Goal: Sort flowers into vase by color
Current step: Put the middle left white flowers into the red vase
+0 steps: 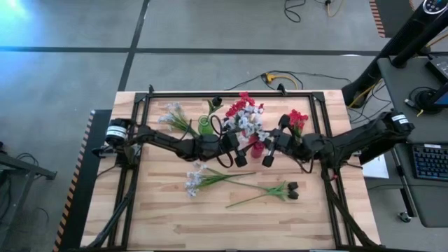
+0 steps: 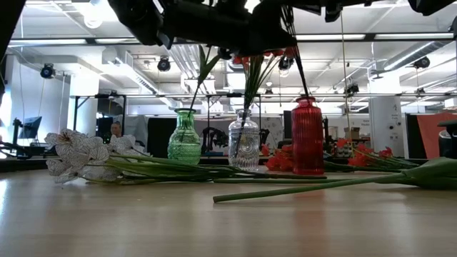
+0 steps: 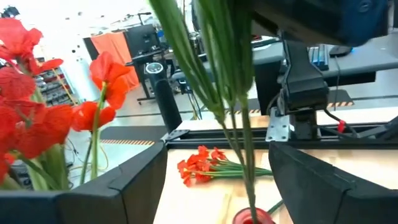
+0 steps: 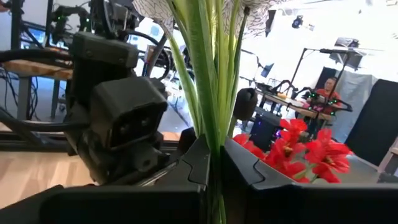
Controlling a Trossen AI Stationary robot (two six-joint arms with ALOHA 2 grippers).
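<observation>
A pale blue-white spray stands upright over the vases at mid-table, and its green stems pass between both grippers. My right gripper, reaching in from the right, is shut on those stems. My left gripper, reaching in from the left, is open, with a finger on either side of the stems and not touching them. Red blossoms stand close beside it. The red vase's rim shows below the stems. My right gripper pinches the bundle of green stems between its two fingers, below the white blossoms. The fingers come about level from the table's right side and lie across the upright stems. The stems' lower end is hidden below the gripper.
A green vase, a clear vase and a red vase stand in a row. Blue-white sprays, a dark-budded stem and a red spray lie on the table. A person sits in the room beyond.
</observation>
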